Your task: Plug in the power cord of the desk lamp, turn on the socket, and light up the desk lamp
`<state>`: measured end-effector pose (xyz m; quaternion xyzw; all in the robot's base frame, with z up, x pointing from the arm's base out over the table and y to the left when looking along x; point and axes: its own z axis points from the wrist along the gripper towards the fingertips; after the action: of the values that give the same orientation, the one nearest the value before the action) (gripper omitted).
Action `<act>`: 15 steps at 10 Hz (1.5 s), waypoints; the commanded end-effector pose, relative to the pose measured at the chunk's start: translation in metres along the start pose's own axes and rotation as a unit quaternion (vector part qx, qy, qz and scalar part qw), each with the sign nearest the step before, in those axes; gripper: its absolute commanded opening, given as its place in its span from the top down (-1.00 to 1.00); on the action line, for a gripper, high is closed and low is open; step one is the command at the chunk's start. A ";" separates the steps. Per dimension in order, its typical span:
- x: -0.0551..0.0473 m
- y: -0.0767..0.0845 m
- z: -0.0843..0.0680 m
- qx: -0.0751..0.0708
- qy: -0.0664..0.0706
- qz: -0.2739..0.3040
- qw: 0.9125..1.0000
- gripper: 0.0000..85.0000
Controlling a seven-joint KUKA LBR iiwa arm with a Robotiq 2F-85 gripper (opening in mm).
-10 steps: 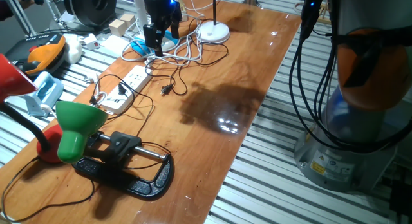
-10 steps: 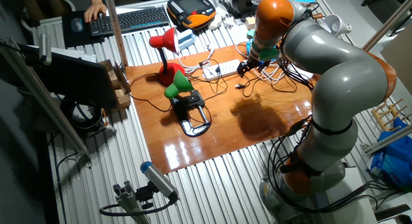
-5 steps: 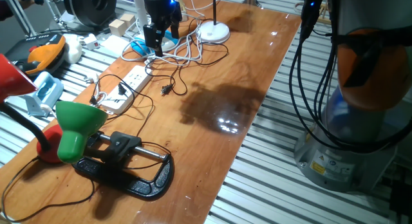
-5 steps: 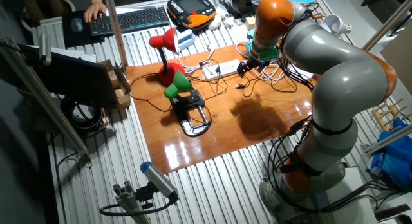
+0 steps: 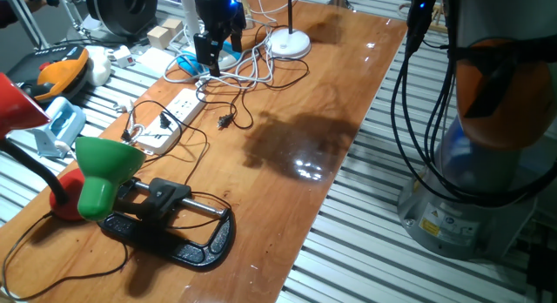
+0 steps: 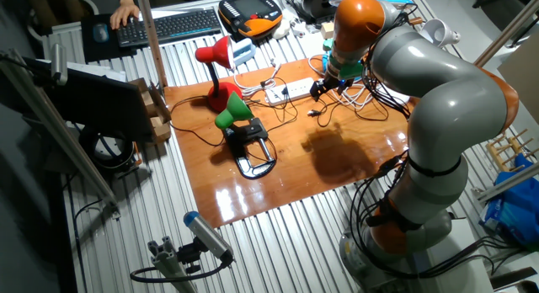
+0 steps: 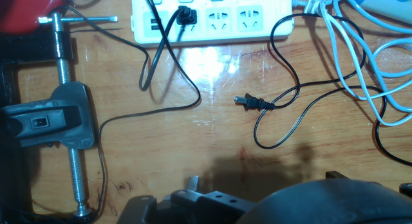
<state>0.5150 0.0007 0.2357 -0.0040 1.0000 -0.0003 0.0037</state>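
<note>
I see my gripper [image 5: 207, 57] poised above the far end of the socket [image 5: 171, 117], fingers spread and empty; the unplugged black plug [image 7: 248, 102] lies on the wood just beside the strip, a detail my hand view and both fixed views show

White socket [image 7: 212, 18], black plug [image 7: 248, 102], green lamp shade [image 5: 104, 168], red lamp [image 6: 215, 61], glossy brown wood-grain tabletop [image 5: 348, 85].
</note>
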 end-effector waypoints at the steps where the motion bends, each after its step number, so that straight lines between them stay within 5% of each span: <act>1: 0.000 0.000 -0.001 0.000 -0.010 -0.029 1.000 1.00; 8: -0.001 0.000 -0.003 0.000 -0.017 -0.025 1.000 1.00; 15: -0.010 0.001 0.014 0.002 -0.027 -0.024 0.999 1.00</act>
<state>0.5262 0.0018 0.2221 -0.0280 0.9991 -0.0019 0.0307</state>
